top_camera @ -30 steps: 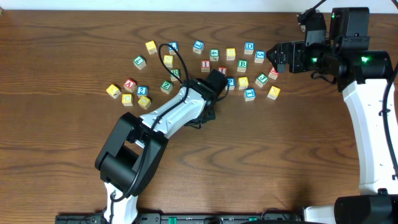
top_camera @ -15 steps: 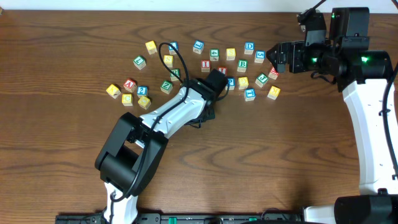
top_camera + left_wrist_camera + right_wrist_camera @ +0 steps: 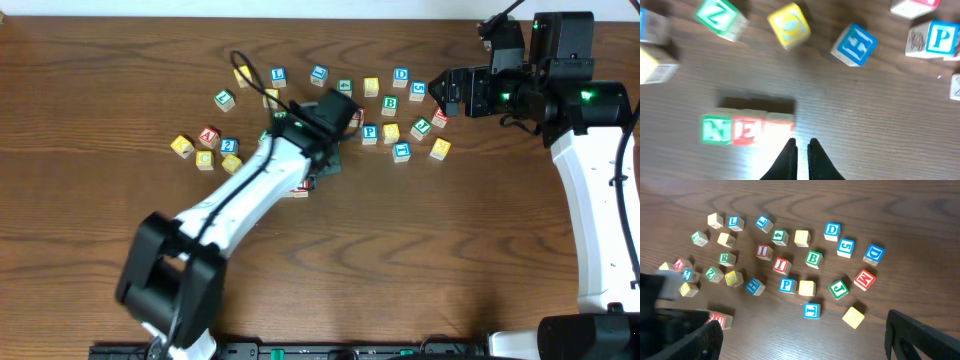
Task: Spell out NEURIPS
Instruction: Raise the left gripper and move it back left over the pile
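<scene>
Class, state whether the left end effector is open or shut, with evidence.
Shut, holding nothing: on the left end effector the fingertips almost touch, only a sliver of table between them.

Left arm (image 3: 250, 190) swings toward upper left of frame; shoulder end drops to lower left. Left gripper (image 3: 801, 146) lifts clear. Block row (image 3: 297, 188) shows at centre; blue P block (image 3: 369, 132) uncovered.

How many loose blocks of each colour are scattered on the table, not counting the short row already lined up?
Blue blocks: 9
Yellow blocks: 9
Green blocks: 6
Red blocks: 4
Total: 28 loose blocks, combining the overhead and right wrist views; the row is left out.
</scene>
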